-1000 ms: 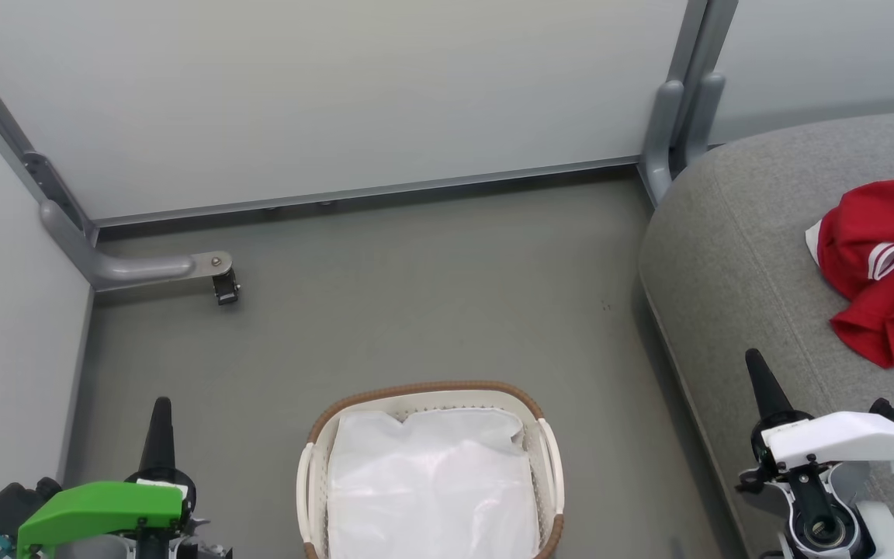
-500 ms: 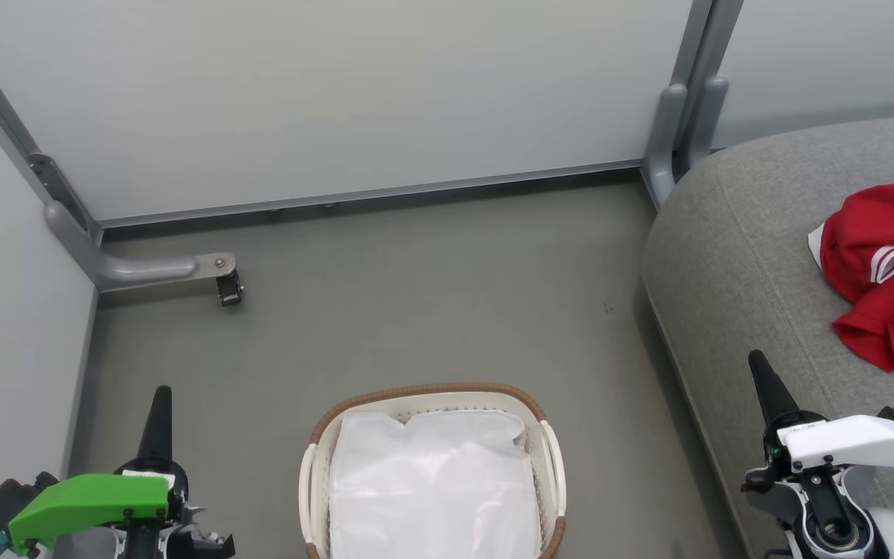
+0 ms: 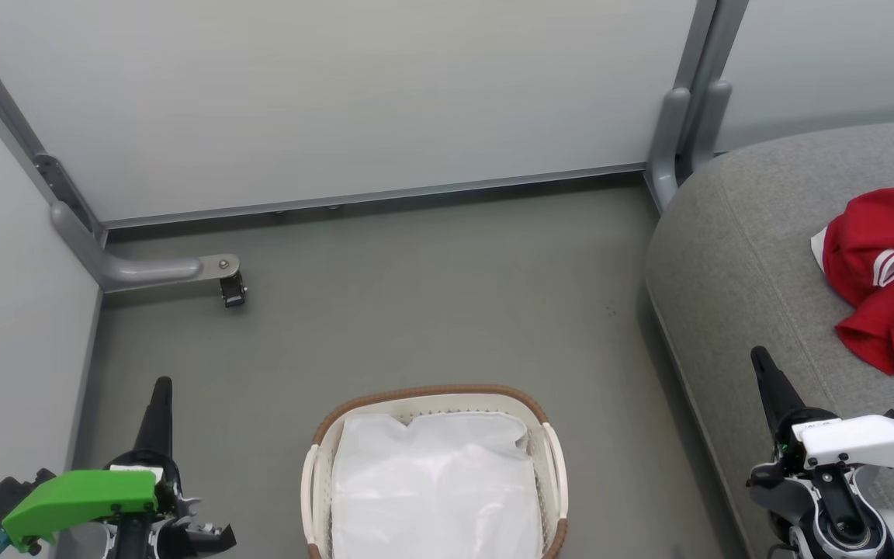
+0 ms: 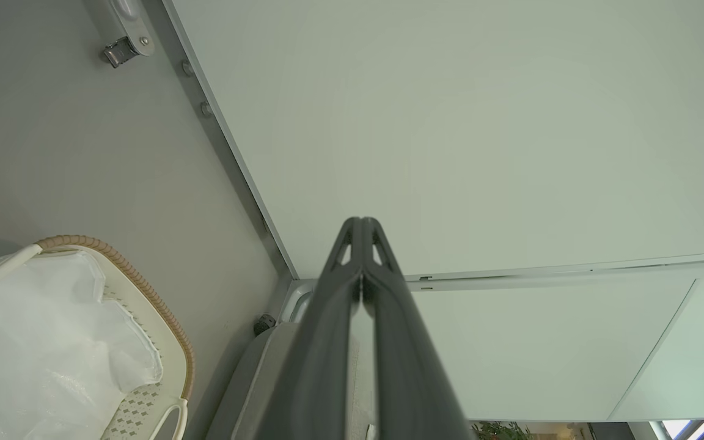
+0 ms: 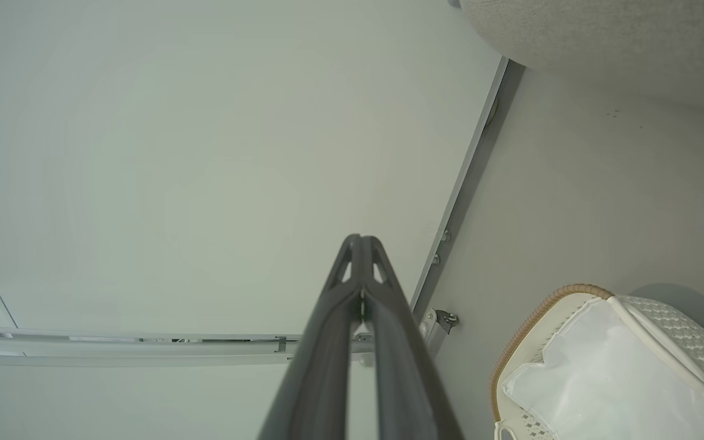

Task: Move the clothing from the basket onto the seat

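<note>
We find the left gripper (image 4: 361,226) and right gripper (image 5: 359,241) each with jaws pressed together, empty, and smooth grey floor (image 3: 416,295) open ahead. Between them stands the perforated, woven-rimmed basket (image 3: 431,390). The crumpled red clothing (image 3: 885,272) lies on the rounded fabric seat (image 3: 734,256).

Bright, flat, even light, no real glare. In the head view there's a soft shadow on the floor (image 3: 416,310) along the seat (image 3: 734,256) around 4 o'clock, and the white liner (image 3: 435,489) is nearly blown out. The wrist views bend the wall rail (image 4: 560,269) slightly toward the edges.
</note>
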